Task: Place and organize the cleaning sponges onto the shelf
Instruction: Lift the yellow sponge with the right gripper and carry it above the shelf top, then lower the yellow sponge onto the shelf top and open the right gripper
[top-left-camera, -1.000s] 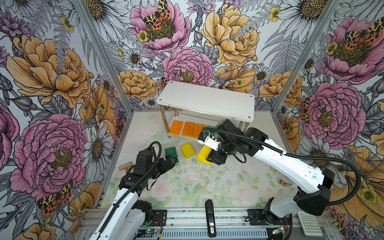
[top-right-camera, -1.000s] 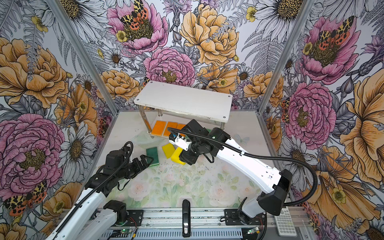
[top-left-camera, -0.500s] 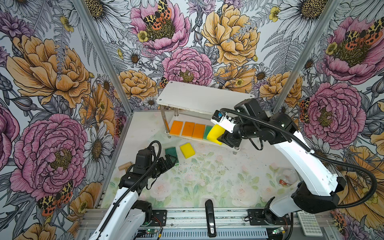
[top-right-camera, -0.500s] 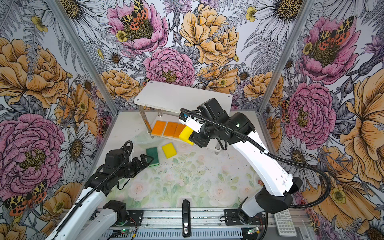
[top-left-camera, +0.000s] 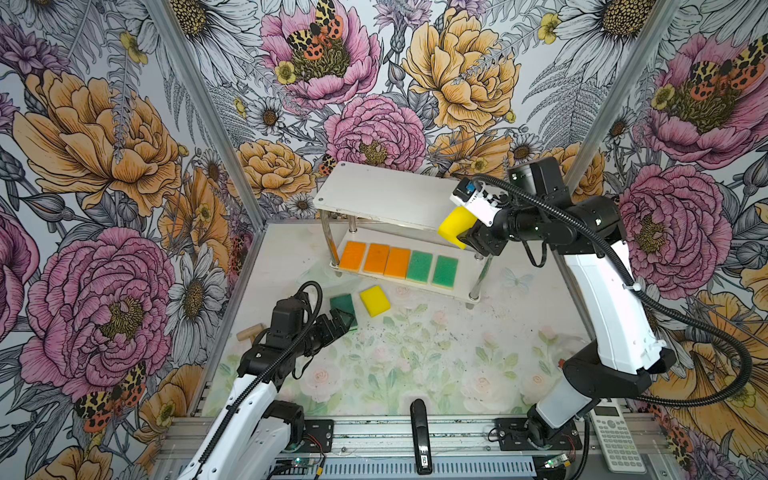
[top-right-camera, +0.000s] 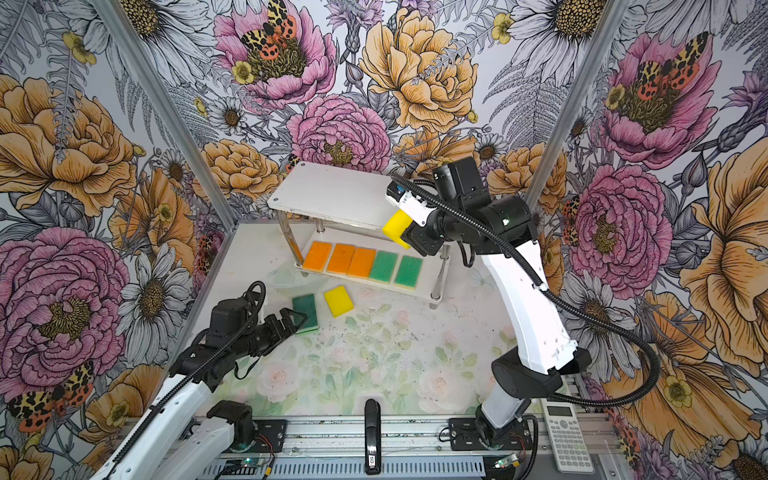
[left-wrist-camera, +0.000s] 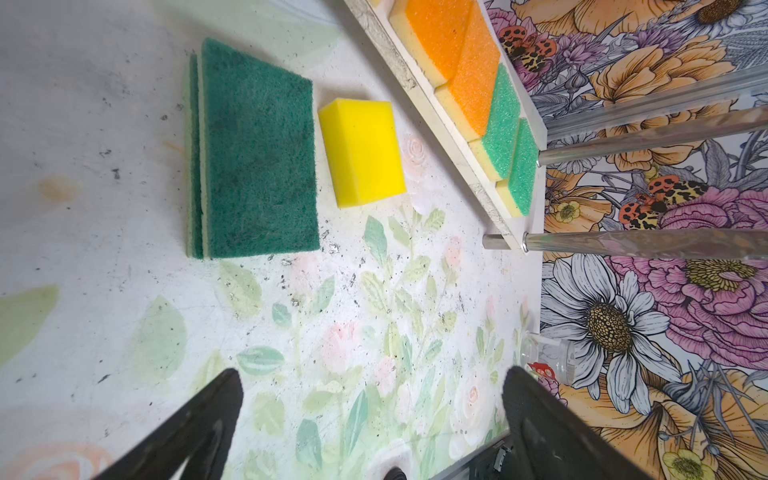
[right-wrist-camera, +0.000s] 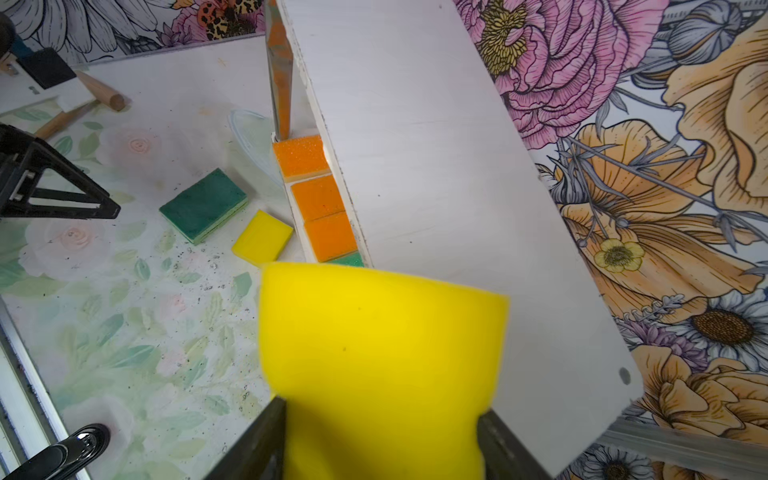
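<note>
A wooden mallet (top-left-camera: 251, 332) lies at the left edge of the desk (top-left-camera: 415, 353), partly hidden in both top views. A black stapler-like object (top-left-camera: 420, 440) sits on the metal rail (top-left-camera: 374, 432) along the front edge, near its middle. A white calculator (top-left-camera: 615, 432) lies just beyond the front right corner.

No text, brand or number is legible in any view: the white label (top-left-camera: 423, 459) on the black device (top-left-camera: 420, 432) and the calculator (top-left-camera: 616, 434) key markings are too small to read.

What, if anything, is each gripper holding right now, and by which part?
The right gripper pinches a yellow sponge by one end, squeezing its sides; the left gripper is open, holding nothing.
</note>
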